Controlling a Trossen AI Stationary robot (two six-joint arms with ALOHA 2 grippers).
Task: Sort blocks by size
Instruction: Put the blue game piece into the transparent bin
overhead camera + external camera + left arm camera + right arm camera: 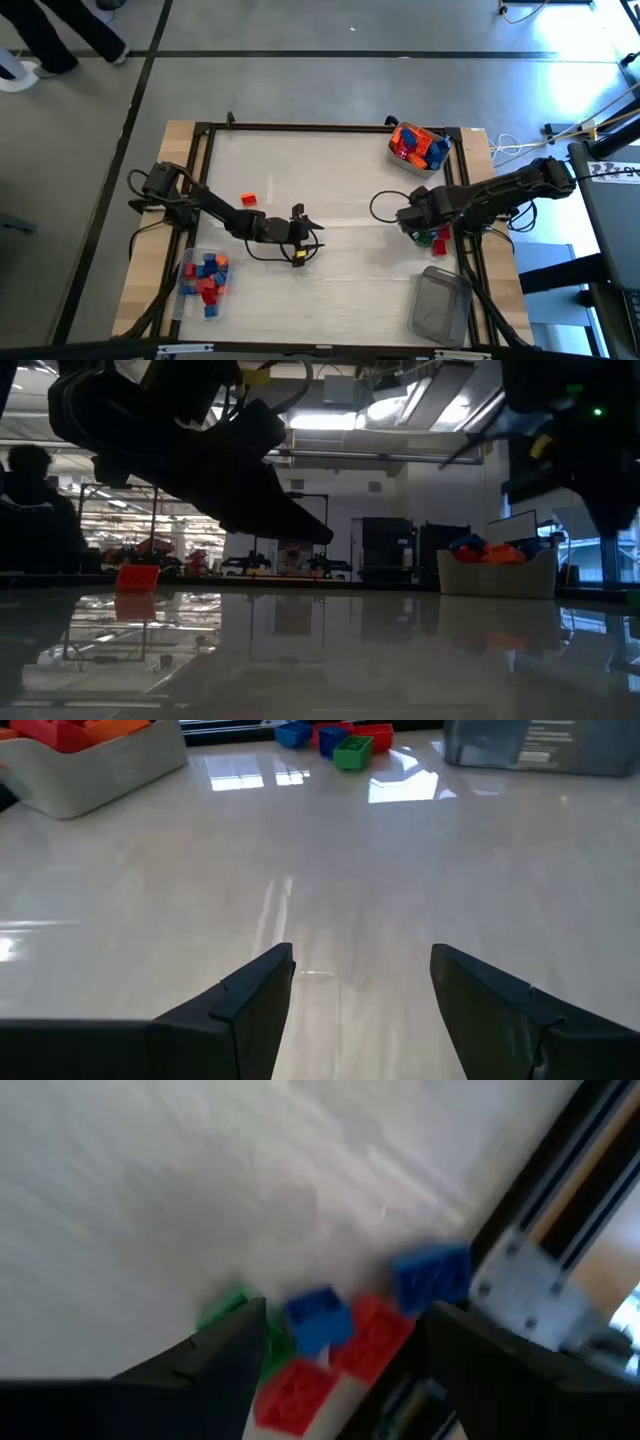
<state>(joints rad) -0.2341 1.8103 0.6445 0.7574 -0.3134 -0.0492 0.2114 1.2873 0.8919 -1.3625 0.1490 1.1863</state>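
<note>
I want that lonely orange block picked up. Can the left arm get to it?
Probably yes. The orange block sits alone on bare table, just beside the left arm. The left gripper has open, empty fingers, and nothing stands between them.

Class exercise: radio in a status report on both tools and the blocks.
Left tool open, empty, mid-table. Right tool open over loose blocks by the right rail. Lone orange block lies apart. Nothing in the way.

We are in a robotics lab or workshop hall. Well beyond the left gripper (300, 525), past the glossy white table (320, 650), we see a big open room with ceiling lights (330, 420), dark cabinets (385, 548) and equipment racks (110, 530). A seated person (35, 510) shows off to one side. From above, we see bare concrete floor (330, 80) marked with dark tape lines (140, 70) and loose cables (505, 150).
</note>
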